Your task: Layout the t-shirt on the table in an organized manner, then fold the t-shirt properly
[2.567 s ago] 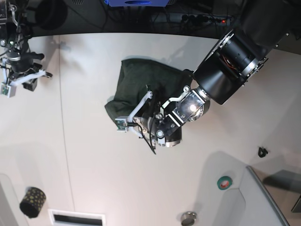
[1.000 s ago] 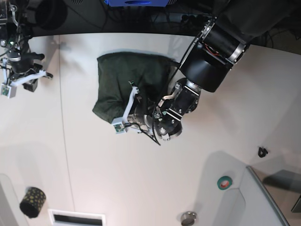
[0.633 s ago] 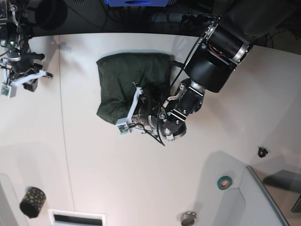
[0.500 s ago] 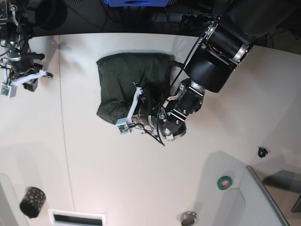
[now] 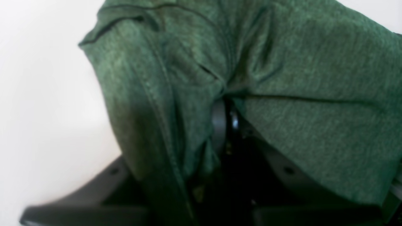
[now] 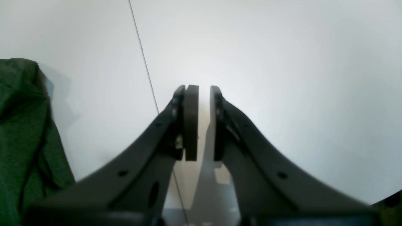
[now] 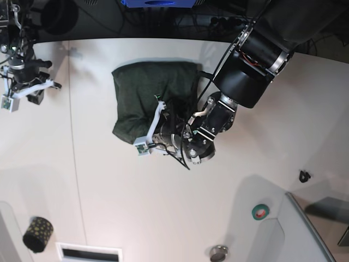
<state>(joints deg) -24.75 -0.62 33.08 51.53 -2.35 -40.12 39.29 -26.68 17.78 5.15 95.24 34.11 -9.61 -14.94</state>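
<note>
The dark green t-shirt [image 7: 147,95] lies bunched in a rough rectangle on the white table [image 7: 109,191], near its far edge. My left gripper [image 7: 166,123] sits at the shirt's near right corner. In the left wrist view the t-shirt [image 5: 282,94] drapes over the left finger and gathers into the jaws, which are shut on a fold; one pad [image 5: 219,124] peeks out. My right gripper [image 7: 38,82] hovers far off at the table's left edge. Its pads [image 6: 191,122] stand a narrow slit apart with nothing between them. An edge of the t-shirt [image 6: 22,125] shows at that view's left.
A thin seam line [image 6: 144,59] crosses the table. Along the near edge are a black dotted roll [image 7: 37,233], a white slotted plate [image 7: 90,252], a metal knob [image 7: 218,252], a green tape ring [image 7: 260,211] and a grey raised tray [image 7: 305,234]. A small black clip [image 7: 304,176] lies at the right.
The left arm dragged the t-shirt leftward, then eased slightly right and toward the near side; the shirt's far edge now lies straighter. The right arm has stayed still.
</note>
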